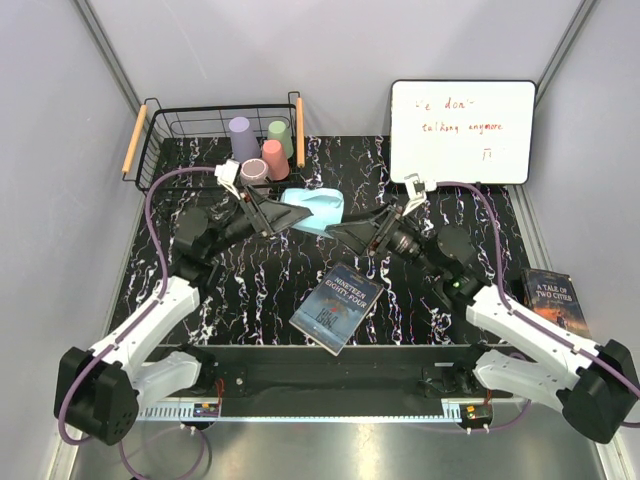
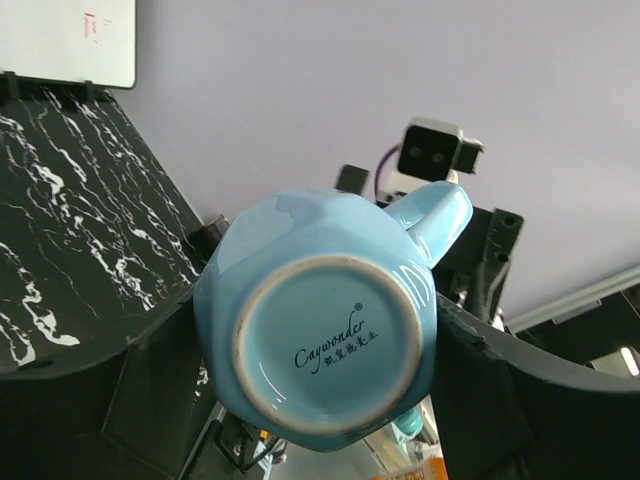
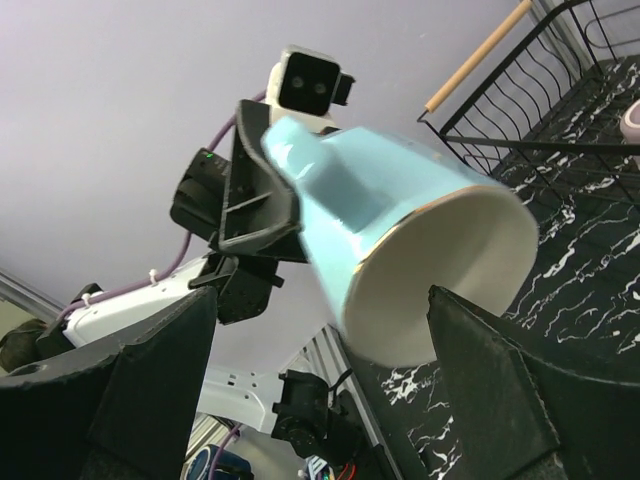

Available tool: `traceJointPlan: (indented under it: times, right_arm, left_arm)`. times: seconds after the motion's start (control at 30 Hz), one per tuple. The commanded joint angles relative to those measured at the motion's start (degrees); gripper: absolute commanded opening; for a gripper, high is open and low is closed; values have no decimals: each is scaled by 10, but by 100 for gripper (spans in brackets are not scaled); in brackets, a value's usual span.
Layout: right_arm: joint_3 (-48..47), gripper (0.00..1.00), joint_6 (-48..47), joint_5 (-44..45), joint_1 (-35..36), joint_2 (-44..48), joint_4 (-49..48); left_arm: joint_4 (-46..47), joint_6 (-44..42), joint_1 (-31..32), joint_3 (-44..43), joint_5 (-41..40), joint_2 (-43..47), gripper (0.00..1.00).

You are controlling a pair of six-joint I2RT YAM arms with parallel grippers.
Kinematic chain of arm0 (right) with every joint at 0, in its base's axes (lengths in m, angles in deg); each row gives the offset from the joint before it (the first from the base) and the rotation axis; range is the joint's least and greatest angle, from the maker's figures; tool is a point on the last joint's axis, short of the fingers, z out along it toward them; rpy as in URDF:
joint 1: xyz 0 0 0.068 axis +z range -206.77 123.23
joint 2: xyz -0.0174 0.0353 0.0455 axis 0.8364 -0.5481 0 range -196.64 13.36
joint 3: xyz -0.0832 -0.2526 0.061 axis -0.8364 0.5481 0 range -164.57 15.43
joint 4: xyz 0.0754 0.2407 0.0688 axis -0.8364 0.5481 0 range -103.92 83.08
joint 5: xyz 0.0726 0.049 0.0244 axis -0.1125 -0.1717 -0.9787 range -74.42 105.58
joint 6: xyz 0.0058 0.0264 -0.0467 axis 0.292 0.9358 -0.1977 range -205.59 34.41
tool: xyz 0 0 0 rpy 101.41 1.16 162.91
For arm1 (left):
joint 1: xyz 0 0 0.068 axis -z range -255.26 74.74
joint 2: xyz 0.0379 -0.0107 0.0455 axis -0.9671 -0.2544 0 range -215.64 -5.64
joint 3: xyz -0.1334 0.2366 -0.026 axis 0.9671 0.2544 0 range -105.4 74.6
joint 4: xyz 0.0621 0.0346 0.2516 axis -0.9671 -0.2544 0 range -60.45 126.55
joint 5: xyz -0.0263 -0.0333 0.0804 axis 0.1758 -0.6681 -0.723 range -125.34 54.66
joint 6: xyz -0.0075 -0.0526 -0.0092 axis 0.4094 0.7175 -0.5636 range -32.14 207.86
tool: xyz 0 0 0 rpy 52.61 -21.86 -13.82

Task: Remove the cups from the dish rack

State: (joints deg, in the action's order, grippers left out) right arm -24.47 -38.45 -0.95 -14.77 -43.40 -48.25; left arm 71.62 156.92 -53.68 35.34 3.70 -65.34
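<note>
Cups numbered five: the lilac cup (image 1: 239, 130), green cup (image 1: 279, 132), pink cup (image 1: 275, 160) and mauve cup (image 1: 253, 171) sat in one dish rack (image 1: 150, 135). The blue cup (image 1: 318, 208) hung clamped in the left gripper (image 1: 292, 215). The right gripper (image 1: 337, 232) gaped around its rim; whether it touched was unclear.

2 arms, white shells (image 1: 150, 320), blk joints (image 1: 95, 385), purple cables (image 1: 150, 205), blk fingers (image 3: 150, 400), white wrist cams (image 3: 305, 85), green LED (image 1: 457, 284)

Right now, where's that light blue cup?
Top view: the light blue cup hangs near the centre in the left gripper, in front of the dish rack, at its right end.
</note>
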Motion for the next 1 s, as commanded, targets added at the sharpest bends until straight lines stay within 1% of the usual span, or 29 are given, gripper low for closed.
traceJointPlan:
  times: [0.0,0.2,0.27,0.33,0.37,0.43,0.47,0.53,0.57,0.6,0.63,0.77,0.83,0.87,0.9,0.93,0.97]
  right_arm:
    - [-29,93,-8,-20,2,-20,-32]
    - [-41,91,-8,-21,2,-49,-50]
    - [-44,88,-7,-17,2,-56,-57]
    - [-47,83,-8,-20,2,-62,-65]
    - [-48,72,-5,-23,2,-64,-66]
    - [-48,59,1,-33,3,-70,-77]
    - [-43,46,5,-35,3,-70,-79]
    - [-36,30,9,-36,2,-68,-86]
    - [-29,13,10,-34,2,-64,-85]
    - [-26,4,9,-33,2,-57,-83]
    - [-23,0,10,-32,2,-54,-77]
    - [-8,0,-3,-27,3,-27,-57]
    - [-4,0,-12,-17,2,1,-27]
    - [-4,0,-26,1,3,12,-8]
    - [-4,0,-34,7,2,33,26]
    - [-8,0,-41,14,3,44,43]
    - [-11,0,-58,25,3,54,64]
  left_arm:
    - [84,7,18,-1,1,34,0]
    - [74,-1,38,9,-6,42,0]
    - [69,-4,45,11,-9,44,0]
    - [67,-9,51,16,-13,45,0]
    - [67,-9,52,18,-15,45,0]
    - [66,-10,55,21,-15,43,0]
    - [65,-11,56,22,-16,42,0]
    - [58,-17,55,22,-21,41,0]
    - [57,-21,55,20,-21,40,0]
    - [58,-21,55,20,-23,38,0]
    - [57,-21,56,18,-23,35,0]
    - [51,-28,55,11,-29,20,1]
    - [23,-39,55,3,-36,14,20]
    - [12,-55,55,-9,-39,10,52]
    - [-21,-64,54,-16,-46,6,75]
    - [-39,-72,55,-26,-50,1,93]
    - [-56,-89,54,-35,-53,-3,99]
